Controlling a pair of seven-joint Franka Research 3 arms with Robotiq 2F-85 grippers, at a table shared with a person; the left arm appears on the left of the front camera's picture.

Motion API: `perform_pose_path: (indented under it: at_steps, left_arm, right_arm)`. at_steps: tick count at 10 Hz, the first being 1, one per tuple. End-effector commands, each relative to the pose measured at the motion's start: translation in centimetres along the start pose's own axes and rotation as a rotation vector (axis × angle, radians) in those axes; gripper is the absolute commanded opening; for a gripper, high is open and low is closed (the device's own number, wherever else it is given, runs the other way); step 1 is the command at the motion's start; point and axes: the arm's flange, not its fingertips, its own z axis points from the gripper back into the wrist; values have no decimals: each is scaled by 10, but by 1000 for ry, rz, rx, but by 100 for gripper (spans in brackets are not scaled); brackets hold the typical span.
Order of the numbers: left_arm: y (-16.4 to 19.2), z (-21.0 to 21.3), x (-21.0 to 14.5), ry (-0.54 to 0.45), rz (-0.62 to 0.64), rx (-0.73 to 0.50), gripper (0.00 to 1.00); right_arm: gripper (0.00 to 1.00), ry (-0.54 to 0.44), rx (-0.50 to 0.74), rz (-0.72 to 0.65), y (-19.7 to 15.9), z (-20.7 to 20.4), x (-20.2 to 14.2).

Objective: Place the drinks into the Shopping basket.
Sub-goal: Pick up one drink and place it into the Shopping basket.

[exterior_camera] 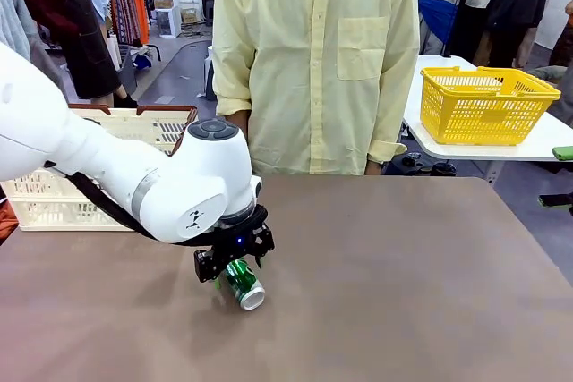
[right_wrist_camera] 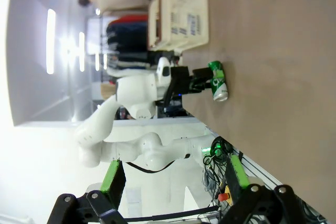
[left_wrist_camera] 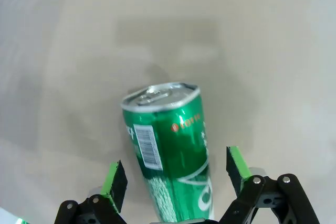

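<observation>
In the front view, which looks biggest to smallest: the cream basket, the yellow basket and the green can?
1. Cream Shopping basket, though the arm hides part.
2. Yellow basket, farther off, so true size is unsure.
3. Green can.

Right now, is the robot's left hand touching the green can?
Apart. The left wrist view shows table on both sides between the green can and the open left hand.

The robot's left arm reaches in from the left side across the table, its white wrist bent downward and the left gripper (exterior_camera: 235, 263) lowered close to the tabletop, its green-padded fingers (left_wrist_camera: 114, 183) spread wide apart on either side of a gap; the right gripper (right_wrist_camera: 172, 178) is held away from the table, its two fingers likewise apart, jaws open, turned sideways toward the other arm
</observation>
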Motion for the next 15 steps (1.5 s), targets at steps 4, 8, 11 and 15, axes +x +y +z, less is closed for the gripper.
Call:
perform_pose_path:
  at_steps: [4, 8, 11, 15]
  left_arm:
    - [-4, -13, 3, -4, -29, 18, 40]
    - [-4, -13, 2, -44, -37, 38, 0]
    - [-4, -3, 0, -73, -46, 41, 0]
    - [21, 85, -15, -79, -150, 39, 0]
  right_arm:
    - [100, -1, -3, -19, 4, 1, -1]
    - [100, -1, -3, -19, 4, 1, -1]
    - [100, -1, -3, -19, 4, 1, -1]
    - [100, -1, -3, -19, 4, 1, -1]
